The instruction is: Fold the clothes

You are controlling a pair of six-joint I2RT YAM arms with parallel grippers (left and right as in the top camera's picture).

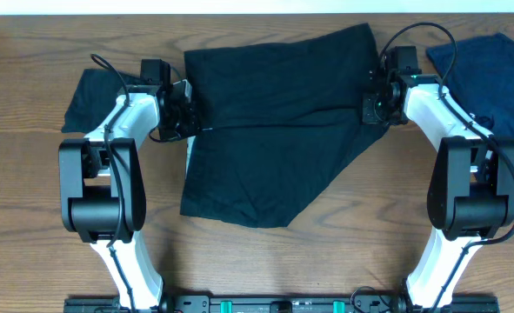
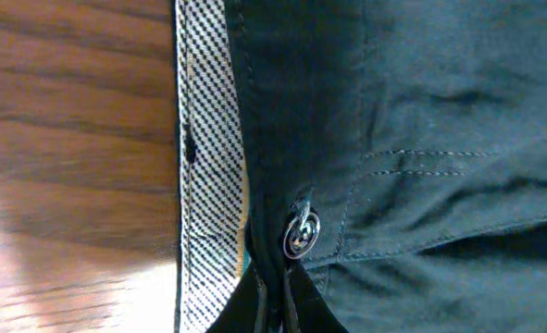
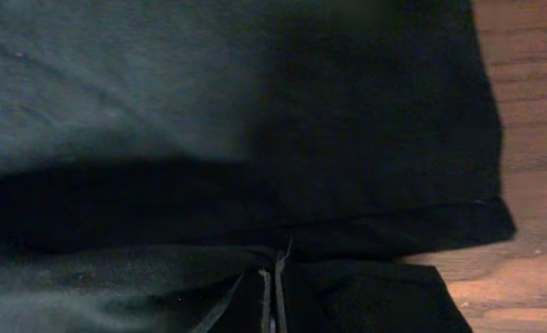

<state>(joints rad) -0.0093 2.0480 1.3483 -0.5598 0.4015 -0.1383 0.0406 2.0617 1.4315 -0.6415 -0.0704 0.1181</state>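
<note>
Three garments lay on the desk [image 1: 30,217]. A small dark garment [image 1: 87,97] sat near the back left corner. Beside it, the left gripper [image 1: 183,111] was pinched closed on the left edge of the large black garment [image 1: 278,130] at mid-desk, just below a metal button [image 2: 301,233] and a checked grey-white lining strip [image 2: 208,185]. The right gripper [image 1: 377,103] was clamped on that garment's right edge. A navy garment [image 1: 491,74] lay at the back right corner.
</note>
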